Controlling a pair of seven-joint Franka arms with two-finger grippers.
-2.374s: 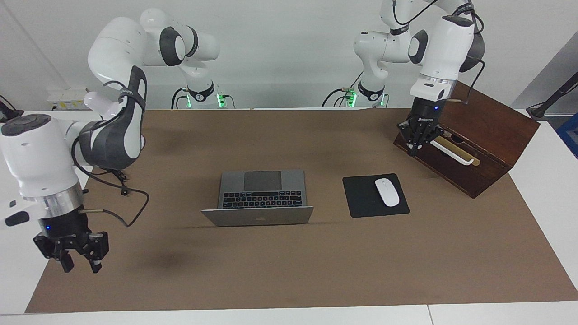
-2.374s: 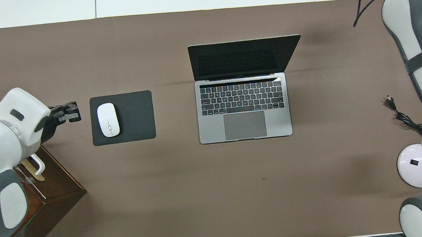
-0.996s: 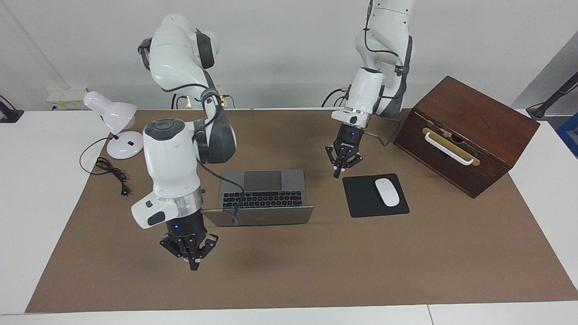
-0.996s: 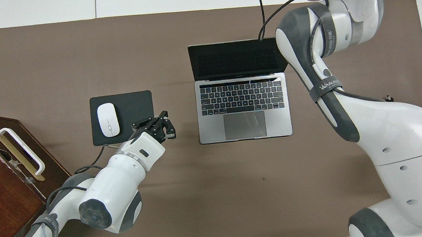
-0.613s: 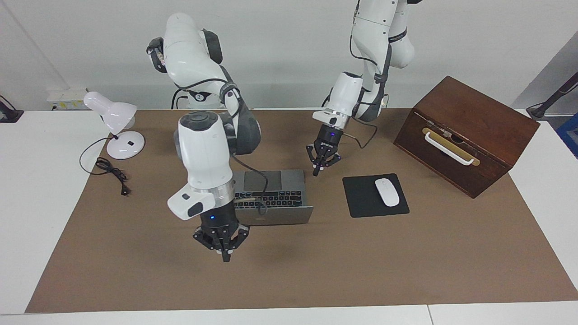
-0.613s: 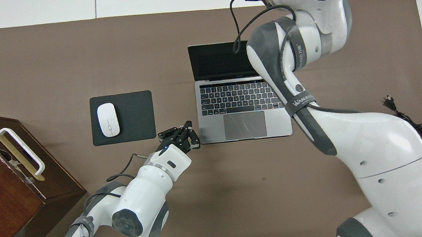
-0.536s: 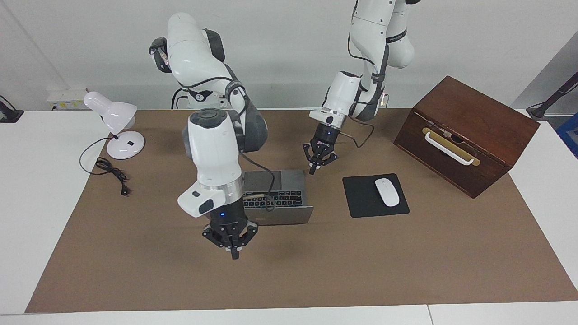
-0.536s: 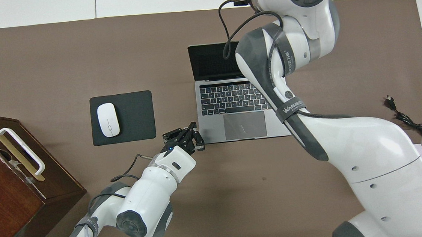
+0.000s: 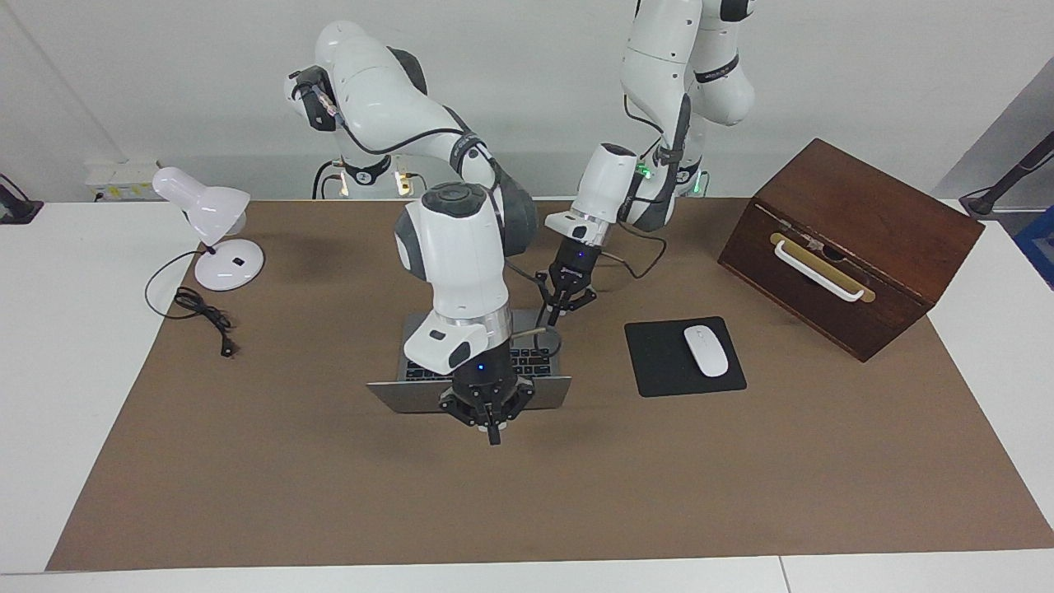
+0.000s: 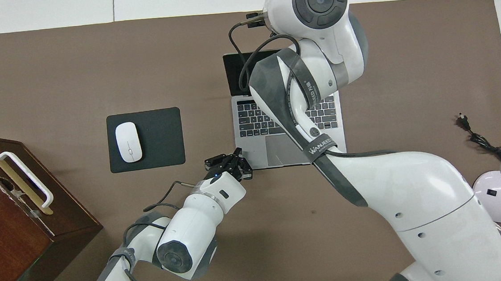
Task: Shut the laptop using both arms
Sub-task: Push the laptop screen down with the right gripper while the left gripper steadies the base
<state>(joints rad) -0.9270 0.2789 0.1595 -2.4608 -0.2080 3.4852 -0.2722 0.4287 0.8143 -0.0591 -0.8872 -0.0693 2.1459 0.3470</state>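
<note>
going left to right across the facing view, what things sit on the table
desk lamp → power plug on its cable → laptop → black mouse pad → white mouse → wooden box

White desk point(image 9: 49, 346) under a brown mat point(image 9: 329, 494). On the mat: open laptop point(image 10: 249, 127) between both sets of shut jaws; black mouse pad point(image 9: 659, 371) with white mouse point(image 9: 706, 351) toward the left jaws' end; wooden box point(image 9: 856, 239) past it; white lamp point(image 9: 210, 222) and cable point(image 9: 193, 305) toward the right jaws' end.
</note>
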